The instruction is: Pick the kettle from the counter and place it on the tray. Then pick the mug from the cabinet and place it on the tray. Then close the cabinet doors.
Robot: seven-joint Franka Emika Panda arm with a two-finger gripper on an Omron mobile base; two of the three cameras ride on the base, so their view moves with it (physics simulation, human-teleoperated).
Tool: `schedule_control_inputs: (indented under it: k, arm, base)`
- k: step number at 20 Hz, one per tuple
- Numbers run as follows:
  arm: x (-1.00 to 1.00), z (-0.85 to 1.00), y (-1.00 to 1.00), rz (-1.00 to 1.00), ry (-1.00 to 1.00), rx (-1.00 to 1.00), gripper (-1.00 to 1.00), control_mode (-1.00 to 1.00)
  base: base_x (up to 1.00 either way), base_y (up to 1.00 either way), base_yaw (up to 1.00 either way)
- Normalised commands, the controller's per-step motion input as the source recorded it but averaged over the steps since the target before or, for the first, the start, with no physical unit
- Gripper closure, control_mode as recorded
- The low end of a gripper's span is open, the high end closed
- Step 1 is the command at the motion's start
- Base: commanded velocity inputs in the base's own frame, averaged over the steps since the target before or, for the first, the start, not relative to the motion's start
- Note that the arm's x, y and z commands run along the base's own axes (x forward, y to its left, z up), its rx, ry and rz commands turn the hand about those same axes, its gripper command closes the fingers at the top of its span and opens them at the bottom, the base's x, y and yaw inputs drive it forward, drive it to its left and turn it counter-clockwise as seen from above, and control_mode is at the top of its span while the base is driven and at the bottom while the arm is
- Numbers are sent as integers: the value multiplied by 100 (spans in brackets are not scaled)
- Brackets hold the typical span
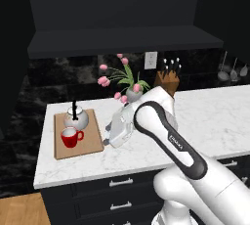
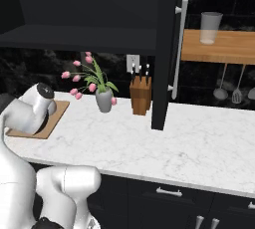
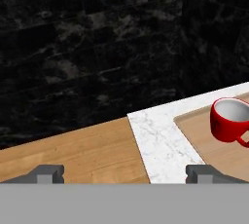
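The silver-white kettle (image 1: 75,118) and the red mug (image 1: 71,137) both stand on the wooden tray (image 1: 90,143), at the left end of the marble counter (image 1: 205,116). The mug is in front of the kettle. My gripper (image 1: 105,136) hovers just right of the tray, open, with nothing between its fingers. In the hand view the mug (image 3: 228,120) sits on the tray (image 3: 209,147) at the right, beyond the gripper (image 3: 125,173). The black cabinet (image 1: 122,40) above is open. One cabinet door (image 2: 167,49) with a long silver handle (image 2: 179,49) stands swung out over the counter.
A grey vase of pink tulips (image 1: 133,93) and a knife block (image 1: 167,82) stand at the back of the counter, behind my arm. A wooden shelf (image 2: 234,49) with a glass (image 2: 210,27) hangs right of the door, with utensils (image 2: 238,93) below. Wooden floor (image 3: 73,150) lies past the counter's left end.
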Motion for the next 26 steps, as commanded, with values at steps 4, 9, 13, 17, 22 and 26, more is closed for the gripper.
schedule_control_inputs:
  k: [4, 9, 13, 17, 22, 26]
  arm:
    - [-51, 45, -33, 0, 0, 0, -100, -100]
    - [-51, 46, -28, 0, 0, 0, -100, -100]
    - [-51, 40, -19, 0, -1, 0, -100, -100]
    - [-44, 40, -4, 0, -3, 0, -100, -100]
    - [-42, 30, 0, 0, -7, -5, -100, -100]
    - [-19, 24, 0, 0, -10, -10, -100, -100]
  base:
    - [0, 0, 0]
    - [0, 0, 0]
    - [0, 0, 0]
    - [0, 0, 0]
    - [0, 0, 0]
    - [0, 0, 0]
